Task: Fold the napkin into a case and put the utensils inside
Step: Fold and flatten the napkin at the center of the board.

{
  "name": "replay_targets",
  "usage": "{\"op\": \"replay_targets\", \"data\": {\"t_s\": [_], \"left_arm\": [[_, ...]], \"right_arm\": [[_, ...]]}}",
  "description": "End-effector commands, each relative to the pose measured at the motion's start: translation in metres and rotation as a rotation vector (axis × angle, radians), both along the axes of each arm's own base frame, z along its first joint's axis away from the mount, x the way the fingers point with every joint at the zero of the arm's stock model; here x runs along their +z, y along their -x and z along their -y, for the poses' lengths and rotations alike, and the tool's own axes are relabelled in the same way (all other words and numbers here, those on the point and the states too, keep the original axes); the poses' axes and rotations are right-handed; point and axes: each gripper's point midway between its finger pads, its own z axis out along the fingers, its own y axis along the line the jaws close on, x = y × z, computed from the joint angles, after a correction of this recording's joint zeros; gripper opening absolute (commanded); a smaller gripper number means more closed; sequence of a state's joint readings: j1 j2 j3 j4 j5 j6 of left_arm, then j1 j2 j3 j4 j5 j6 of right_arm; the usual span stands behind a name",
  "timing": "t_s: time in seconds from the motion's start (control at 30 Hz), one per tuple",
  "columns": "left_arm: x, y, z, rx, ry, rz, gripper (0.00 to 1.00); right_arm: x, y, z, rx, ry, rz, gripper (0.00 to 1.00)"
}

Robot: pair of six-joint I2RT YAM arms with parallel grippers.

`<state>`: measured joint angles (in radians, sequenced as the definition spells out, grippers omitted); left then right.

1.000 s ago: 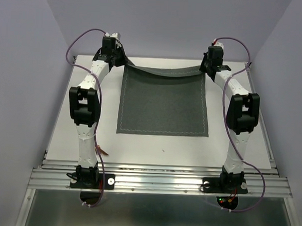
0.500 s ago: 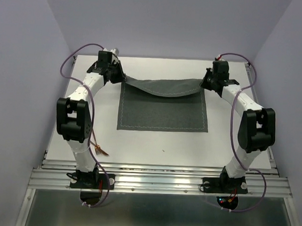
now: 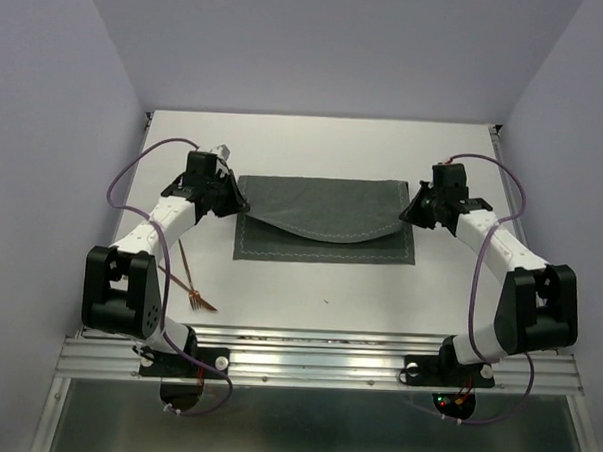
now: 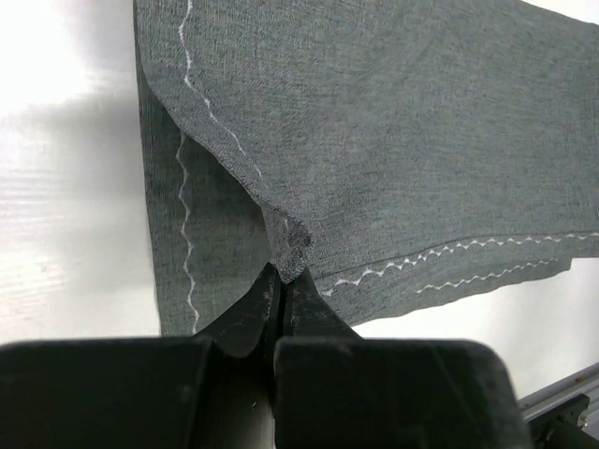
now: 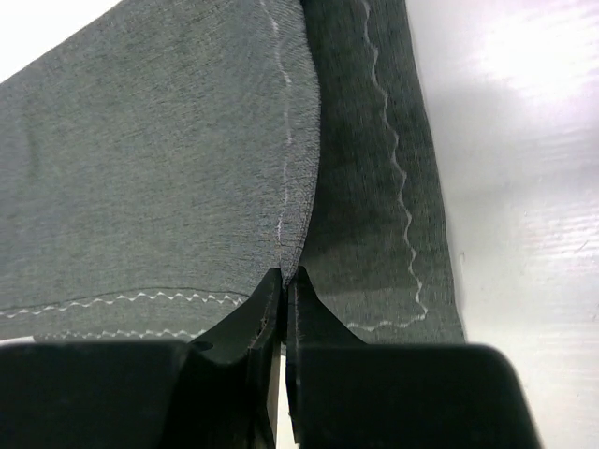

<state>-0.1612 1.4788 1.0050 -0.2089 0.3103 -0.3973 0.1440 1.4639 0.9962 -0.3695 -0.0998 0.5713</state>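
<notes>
The left gripper [image 4: 281,281] is pinched tight on a bunched corner of the napkin [image 3: 322,209], and the right gripper [image 5: 284,279] nips the opposite corner the same way. Between the two grippers the held hem sags in a curve over the flat lower layer on the table [image 3: 329,292]. The utensils [image 3: 200,303] lie nearer the robot's base than the left gripper, beside that arm's elbow; there are perhaps two pieces.

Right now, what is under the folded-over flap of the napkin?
Only the napkin's own lower layer shows, a hemmed strip along the near edge beyond the flap. The rest is covered, so anything lying between the layers cannot be seen.
</notes>
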Motion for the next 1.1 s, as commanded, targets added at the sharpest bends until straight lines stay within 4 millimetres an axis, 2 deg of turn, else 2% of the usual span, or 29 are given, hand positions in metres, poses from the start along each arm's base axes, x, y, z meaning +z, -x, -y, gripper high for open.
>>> {"op": "replay_targets", "data": {"t_s": [0.0, 0.23, 0.37, 0.43, 0.53, 0.67, 0.8, 0.87, 0.9, 1.07], "left_arm": [[0.010, 0.005, -0.002, 0.028, 0.009, 0.058, 0.00], [-0.005, 0.021, -0.014, 0.055, -0.039, 0.032, 0.00], [-0.016, 0.030, -0.014, 0.051, -0.036, 0.009, 0.00], [-0.016, 0.031, -0.010, 0.048, -0.015, 0.017, 0.00], [-0.027, 0.038, -0.009, 0.054, -0.006, -0.004, 0.00], [-0.029, 0.038, -0.008, 0.059, -0.013, -0.013, 0.00], [-0.014, 0.034, -0.006, 0.061, 0.003, 0.024, 0.00], [-0.001, 0.030, -0.005, 0.062, 0.015, 0.054, 0.00], [0.013, 0.025, -0.003, 0.059, 0.024, 0.089, 0.00], [0.023, 0.018, -0.002, 0.058, 0.028, 0.107, 0.00]], "right_arm": [[0.008, 0.021, -0.006, 0.007, -0.055, -0.028, 0.01], [-0.006, 0.048, -0.002, -0.034, -0.067, -0.069, 0.01], [-0.022, 0.061, 0.001, -0.066, -0.076, -0.101, 0.01], [-0.028, 0.065, 0.004, -0.083, -0.067, -0.109, 0.01], [-0.030, 0.065, 0.009, -0.103, -0.045, -0.096, 0.01], [-0.030, 0.061, 0.017, -0.122, -0.005, -0.086, 0.01], [-0.016, 0.051, 0.021, -0.133, 0.018, -0.043, 0.01], [-0.009, 0.044, 0.029, -0.153, 0.057, -0.013, 0.01], [0.003, 0.032, 0.034, -0.168, 0.083, 0.023, 0.01], [0.031, 0.004, 0.041, -0.192, 0.130, 0.093, 0.01]]}}
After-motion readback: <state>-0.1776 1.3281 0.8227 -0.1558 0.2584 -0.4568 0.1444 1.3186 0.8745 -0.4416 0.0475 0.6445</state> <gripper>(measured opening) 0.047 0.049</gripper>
